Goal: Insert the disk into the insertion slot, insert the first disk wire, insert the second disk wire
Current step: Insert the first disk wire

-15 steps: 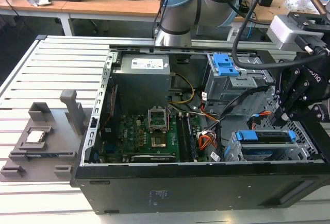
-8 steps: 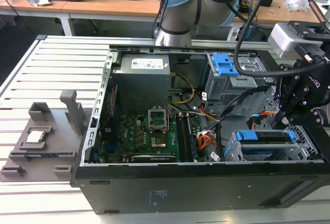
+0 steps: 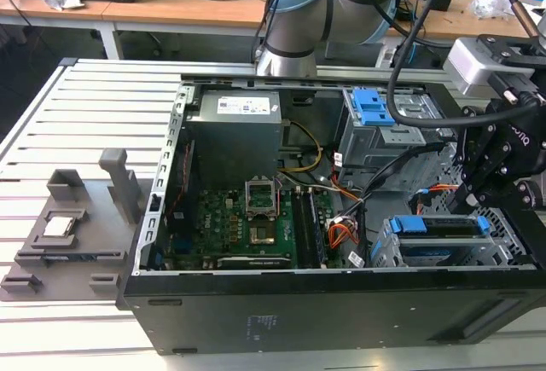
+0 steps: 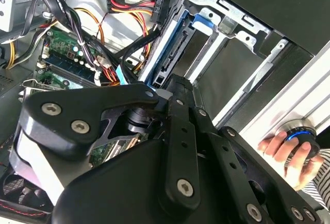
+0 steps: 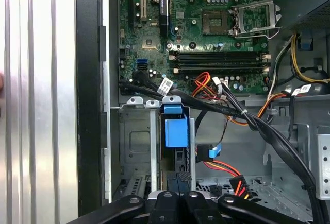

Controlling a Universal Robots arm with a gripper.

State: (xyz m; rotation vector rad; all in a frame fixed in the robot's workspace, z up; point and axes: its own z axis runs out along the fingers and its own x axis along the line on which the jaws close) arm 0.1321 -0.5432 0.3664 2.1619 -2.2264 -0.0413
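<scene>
Step in hand: first step, by the look of it. The disk stands on edge inside the insertion slot, at the near right corner of the open computer case in the exterior view.
Gripper: the gripper hangs just above the disk's right end. It is shut and not gripping the disk.
Wires: a blue-ended data lead and a red-and-yellow power lead lie beside the bay, seemingly unplugged.
Move calls for: judged, keeping the disk square to the bay walls and the loose leads clear.
First wrist view adds: the disk's blue bracket end-on, the motherboard beyond.
Second wrist view adds: a person's hand outside the case.
Exterior view adds: the taller grey cage, further off.
</scene>
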